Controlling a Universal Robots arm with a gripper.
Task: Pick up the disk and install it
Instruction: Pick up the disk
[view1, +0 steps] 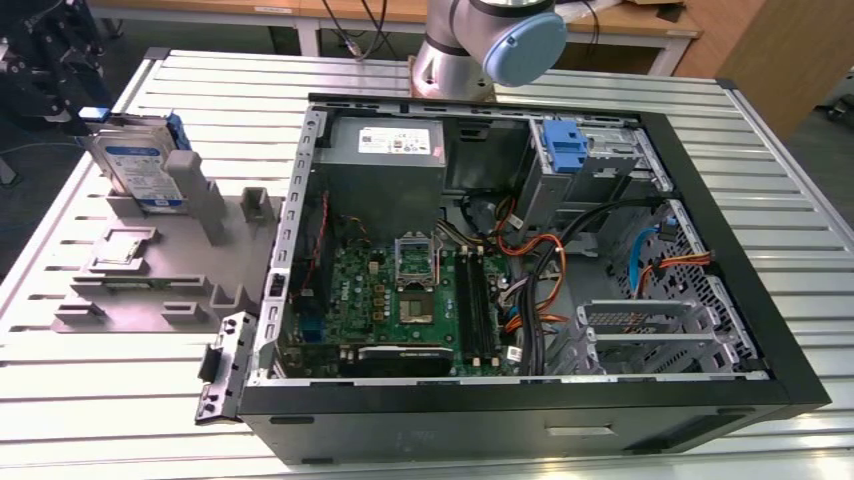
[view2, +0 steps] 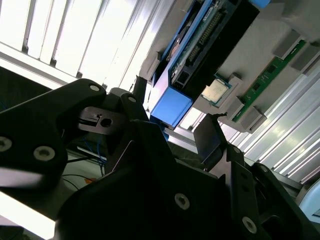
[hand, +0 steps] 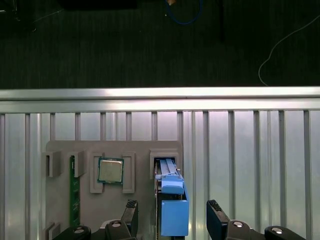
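While the flat silver-grey disk (view1: 138, 165), with its white-and-blue label and blue plastic rails, is standing upright on edge in a slot of the grey plastic holder block (view1: 147, 270), the black claw (hand: 172, 220) is hovering close by its top end, near the far corner of the slatted metal counter (view1: 120, 420) at the exterior view's left. In the first wrist view the claw's two black fingers (hand: 131, 214) are sitting apart, one on each side of the disk's blue rail, with a gap showing between each finger and the disk, so the claw is gripping nothing. A square silver processor chip (hand: 110, 170) and a long green memory stick (hand: 75, 192) are resting in neighbouring pockets of the same block. The open black computer case (view1: 534, 420) is lying on its side in the middle of the counter, well apart from the disk, its green motherboard (view1: 400, 290) facing up and a blue plastic bracket (view1: 570, 150) sitting on the metal drive cage by its far wall. The arm's grey-and-blue base joint (view1: 487, 45) is standing at the counter's far edge
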